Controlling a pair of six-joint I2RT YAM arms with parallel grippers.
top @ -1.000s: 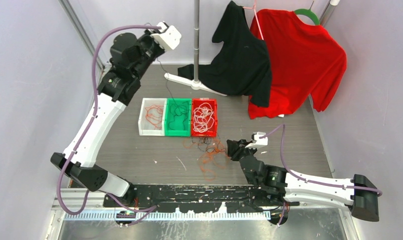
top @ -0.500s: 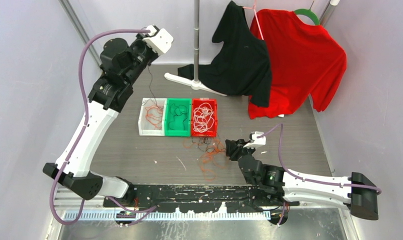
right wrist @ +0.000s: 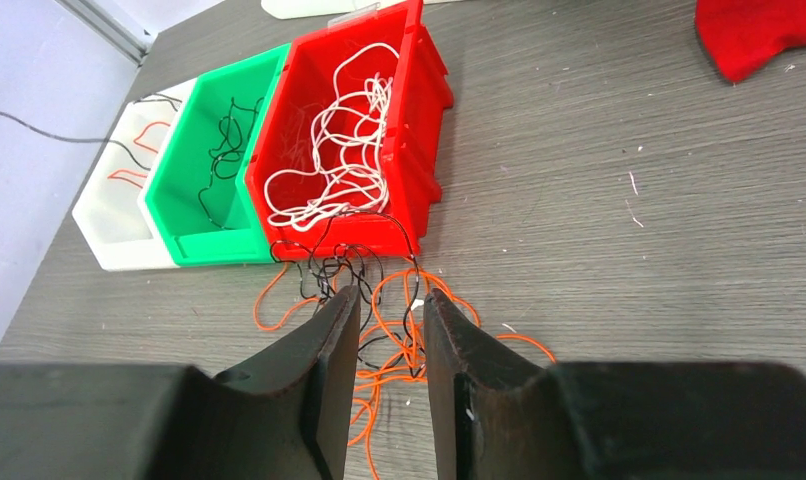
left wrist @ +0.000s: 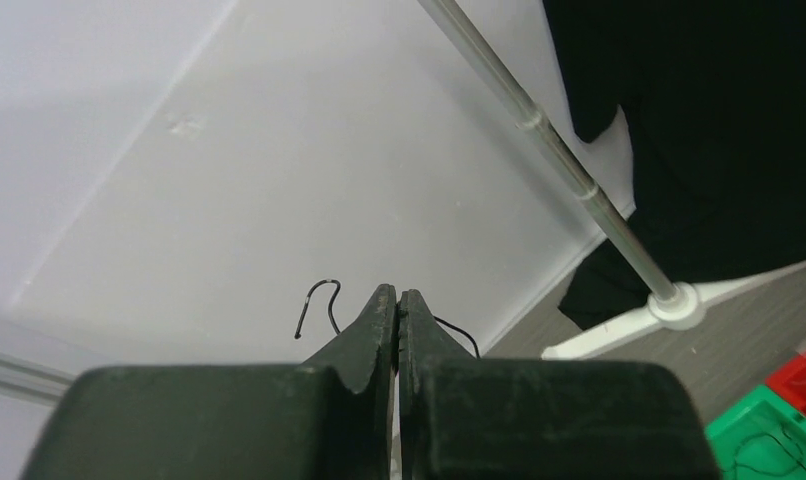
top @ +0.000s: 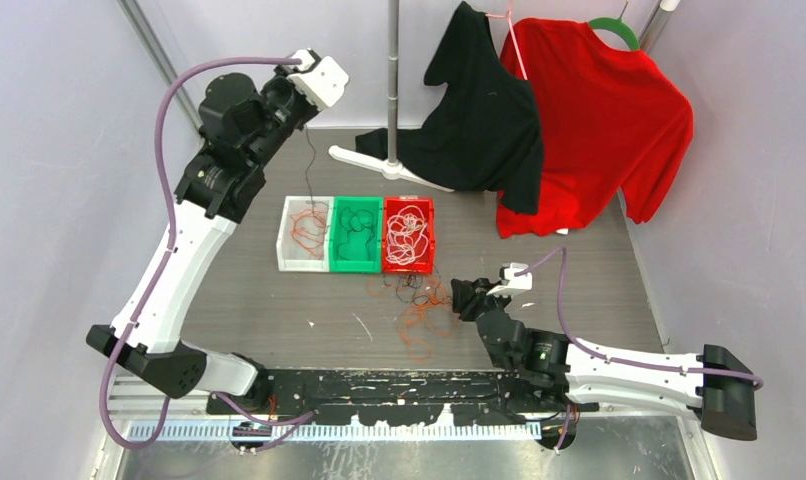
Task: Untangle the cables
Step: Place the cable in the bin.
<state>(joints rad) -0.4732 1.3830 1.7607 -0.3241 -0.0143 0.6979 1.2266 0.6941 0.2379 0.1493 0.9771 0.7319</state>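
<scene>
A tangle of orange-red and black cables [top: 419, 305] lies on the table in front of the bins; it also shows in the right wrist view [right wrist: 399, 345]. My right gripper [top: 462, 297] is open and low, its jaws just short of the tangle [right wrist: 391, 300], holding nothing. My left gripper [top: 297, 103] is raised high at the back left, shut on a thin black cable [left wrist: 319, 298]. That cable [top: 311, 165] hangs down towards the white bin [top: 282, 240].
The white bin holds orange-red cables, the green bin [top: 351, 267] black ones, the red bin [top: 407, 268] white ones. A white stand [top: 391, 165] with a pole, a black shirt [top: 484, 120] and a red shirt [top: 599, 120] are at the back.
My left arm has swung left and up with the black cable, which now hangs over the white bin rather than the green one. The right gripper has shifted slightly left.
</scene>
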